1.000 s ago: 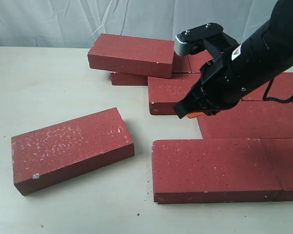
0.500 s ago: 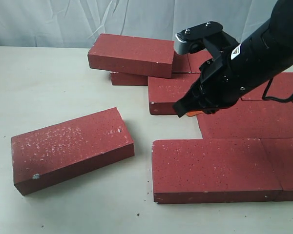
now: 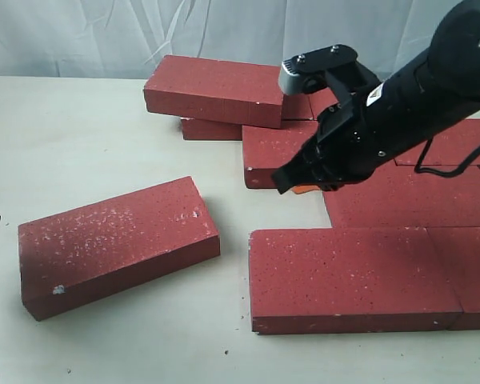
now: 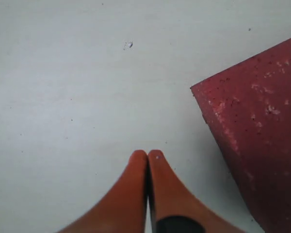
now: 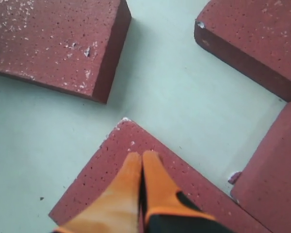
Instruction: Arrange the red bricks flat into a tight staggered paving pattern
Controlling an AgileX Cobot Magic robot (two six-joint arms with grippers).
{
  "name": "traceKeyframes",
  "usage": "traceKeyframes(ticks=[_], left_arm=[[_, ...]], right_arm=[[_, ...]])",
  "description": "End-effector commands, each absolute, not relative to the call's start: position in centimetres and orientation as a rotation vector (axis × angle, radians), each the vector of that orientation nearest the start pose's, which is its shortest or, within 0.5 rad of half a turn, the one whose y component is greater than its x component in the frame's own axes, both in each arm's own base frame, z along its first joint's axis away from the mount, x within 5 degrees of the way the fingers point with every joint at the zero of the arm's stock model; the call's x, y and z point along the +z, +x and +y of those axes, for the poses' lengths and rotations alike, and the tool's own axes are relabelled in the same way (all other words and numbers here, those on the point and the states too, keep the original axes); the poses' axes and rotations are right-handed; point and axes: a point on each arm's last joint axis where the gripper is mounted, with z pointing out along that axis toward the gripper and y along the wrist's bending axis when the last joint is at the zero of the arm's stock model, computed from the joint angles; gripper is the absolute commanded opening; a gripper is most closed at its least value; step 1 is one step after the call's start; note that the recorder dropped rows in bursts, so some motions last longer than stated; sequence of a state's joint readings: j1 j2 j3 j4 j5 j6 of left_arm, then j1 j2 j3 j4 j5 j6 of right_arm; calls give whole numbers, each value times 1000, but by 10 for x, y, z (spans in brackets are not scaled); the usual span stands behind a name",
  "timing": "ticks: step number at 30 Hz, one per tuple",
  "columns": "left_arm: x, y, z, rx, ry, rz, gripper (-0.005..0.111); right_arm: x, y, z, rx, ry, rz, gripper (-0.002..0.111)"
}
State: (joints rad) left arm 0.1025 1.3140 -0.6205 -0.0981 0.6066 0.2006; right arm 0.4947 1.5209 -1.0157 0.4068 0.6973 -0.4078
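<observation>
While both pairs of fingers sit pinched together and empty, we log the right gripper [image 3: 286, 182] poised over the corner of a laid brick [image 3: 276, 150] in the middle course; whether it touches we cannot tell. Our left gripper [image 4: 147, 156] hangs above bare table [image 4: 63, 73], near the loose brick [image 3: 116, 244], which lies flat but askew, well apart from the front course [image 3: 344, 276]. Other red bricks pack the right side; one stacked brick [image 3: 212, 90] rests on another at the back.

Risks, as we judge them:
- A push with closed tips off the loose brick's centre would spin it, not slide it.
- A drag across the laid corner would open tight joints.
- A nudge could tip the stacked brick onto the paving.
</observation>
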Motion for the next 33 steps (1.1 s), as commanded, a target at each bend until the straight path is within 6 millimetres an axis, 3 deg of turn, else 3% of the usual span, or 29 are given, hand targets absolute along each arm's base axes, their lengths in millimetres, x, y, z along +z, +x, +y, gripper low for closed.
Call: traceKeyframes(ticks=[1,4,8,14,19,27,33], left_arm=[[186,225,15,-53,-6,2778,0],[180,230,15,-64,-27,2781,0],[172,233,16,-64,-30,2797,0],[168,236,15,-81,-59,2800,0],[165,237,15,-96,-81,2804,0],[152,240,14,-125,-123,2844,0],[147,240,-1,-167,-61,2879,0]], right_arm=[[231,276,183,479,-898,2541,-1],[226,292,204,383,-1040,2553,-1],[213,318,229,241,-1071,2647,-1],[195,337,263,136,-1186,2665,-1],[178,342,275,179,-1151,2695,-1],[156,343,284,107,-1203,2675,-1],[151,345,288,156,-1160,2669,-1]])
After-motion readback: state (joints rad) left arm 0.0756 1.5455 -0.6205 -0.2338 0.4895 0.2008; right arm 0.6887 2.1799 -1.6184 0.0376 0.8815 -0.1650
